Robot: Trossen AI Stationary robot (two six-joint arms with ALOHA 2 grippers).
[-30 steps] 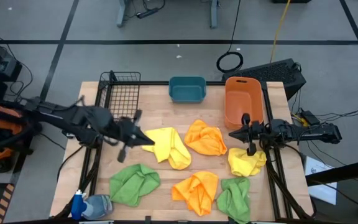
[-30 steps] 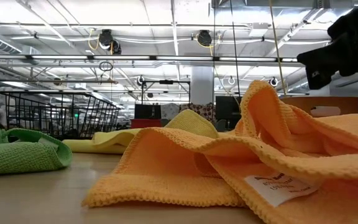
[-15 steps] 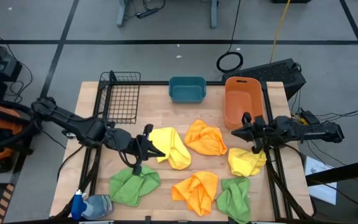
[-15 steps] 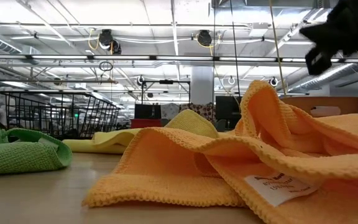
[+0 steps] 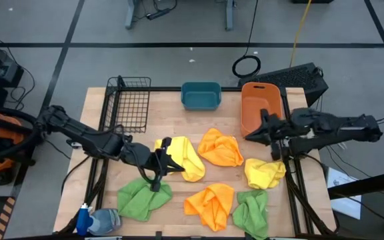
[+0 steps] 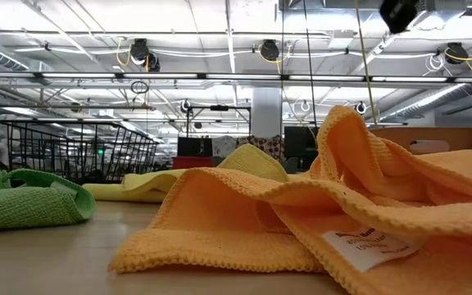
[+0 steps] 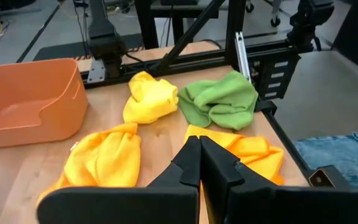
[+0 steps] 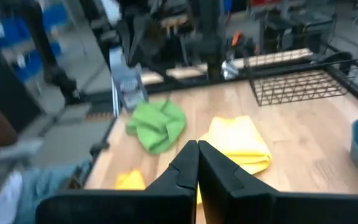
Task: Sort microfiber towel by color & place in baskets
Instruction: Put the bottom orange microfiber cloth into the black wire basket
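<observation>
Six microfiber towels lie bunched on the wooden table: a large yellow one, an orange one, a small yellow one, a green one, a second orange one and a second green one. Along the far edge stand the black wire basket, the teal tub and the orange bin. My left gripper hovers shut above the large yellow towel's near left edge. My right gripper is shut and raised, beside the orange bin's near wall.
A spray bottle lies at the near left corner. Black frame rails run along both sides of the table. A person's jeans-clad leg shows past the middle of the table's near edge.
My left gripper has moved toward the near edge and down, from the large yellow towel's left edge to high above its near part. My right gripper has risen from beside the orange bin's near wall. No towel has moved.
</observation>
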